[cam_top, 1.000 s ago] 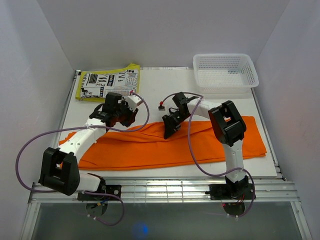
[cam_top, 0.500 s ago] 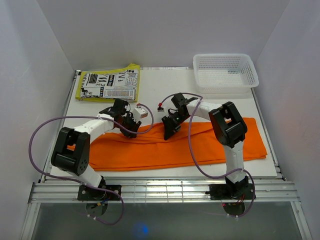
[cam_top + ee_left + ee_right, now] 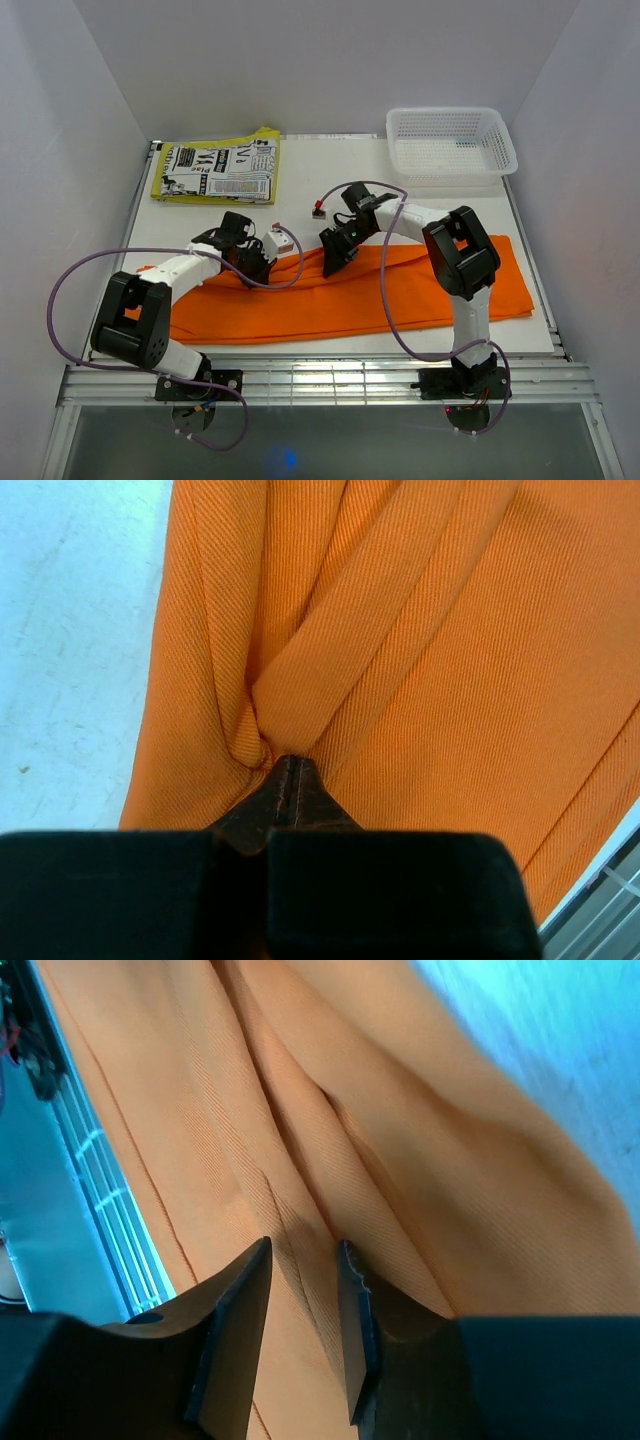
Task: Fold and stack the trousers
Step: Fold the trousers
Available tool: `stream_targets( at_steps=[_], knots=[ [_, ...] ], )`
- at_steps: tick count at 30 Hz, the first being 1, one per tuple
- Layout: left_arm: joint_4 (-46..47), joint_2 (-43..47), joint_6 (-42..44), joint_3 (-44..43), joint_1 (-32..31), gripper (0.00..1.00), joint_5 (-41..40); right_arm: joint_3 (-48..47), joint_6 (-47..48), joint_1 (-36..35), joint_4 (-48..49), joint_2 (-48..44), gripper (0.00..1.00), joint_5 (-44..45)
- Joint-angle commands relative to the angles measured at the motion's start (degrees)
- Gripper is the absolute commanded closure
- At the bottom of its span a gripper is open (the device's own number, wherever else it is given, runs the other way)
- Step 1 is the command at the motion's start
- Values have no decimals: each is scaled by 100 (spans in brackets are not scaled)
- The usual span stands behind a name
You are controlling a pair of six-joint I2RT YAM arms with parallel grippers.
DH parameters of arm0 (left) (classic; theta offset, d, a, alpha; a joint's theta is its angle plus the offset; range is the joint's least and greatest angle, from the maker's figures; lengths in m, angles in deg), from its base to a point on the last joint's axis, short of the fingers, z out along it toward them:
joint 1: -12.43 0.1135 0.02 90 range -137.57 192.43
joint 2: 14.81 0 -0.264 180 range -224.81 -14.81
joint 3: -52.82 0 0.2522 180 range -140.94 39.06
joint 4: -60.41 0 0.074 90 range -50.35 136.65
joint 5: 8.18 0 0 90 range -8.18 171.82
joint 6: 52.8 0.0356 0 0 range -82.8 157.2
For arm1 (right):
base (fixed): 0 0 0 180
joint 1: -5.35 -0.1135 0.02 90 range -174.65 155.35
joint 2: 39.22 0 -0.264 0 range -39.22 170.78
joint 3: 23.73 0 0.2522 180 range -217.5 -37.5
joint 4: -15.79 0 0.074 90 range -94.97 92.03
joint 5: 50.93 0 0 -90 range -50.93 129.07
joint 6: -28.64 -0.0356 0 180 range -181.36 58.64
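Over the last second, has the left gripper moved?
Yes: the left gripper has dropped away from the printed paper onto the trousers, pinching their far edge.

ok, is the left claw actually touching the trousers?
Touching. The left wrist view shows the left claw with its tips shut on a pinched fold of the trousers, the cloth bunching right at them.

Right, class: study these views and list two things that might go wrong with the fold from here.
First, the left hand pinches only a thin ridge of the trousers at its tips, so it may slip out on lifting. Second, the right hand stands open over the cloth, so lifting one-sided could bunch it.
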Motion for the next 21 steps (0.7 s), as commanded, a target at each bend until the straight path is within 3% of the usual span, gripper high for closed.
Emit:
stream_targets(
  at_steps=[1,5,9,14,21],
  knots=[
    [-105,155,161,225,11,100,216,-192,-260,-65,449,-395,60,-384],
    [123,190,153,383,11,98,208,-351,-585,-241,696,-264,57,-516],
    [256,242,47,463,11,81,155,-447,-875,-416,863,25,56,-561],
    [309,426,-146,419,11,70,-3,-570,-920,-592,855,298,56,-429],
    [28,857,-761,15,46,68,-30,-702,-718,-663,618,755,76,-25]
  ],
)
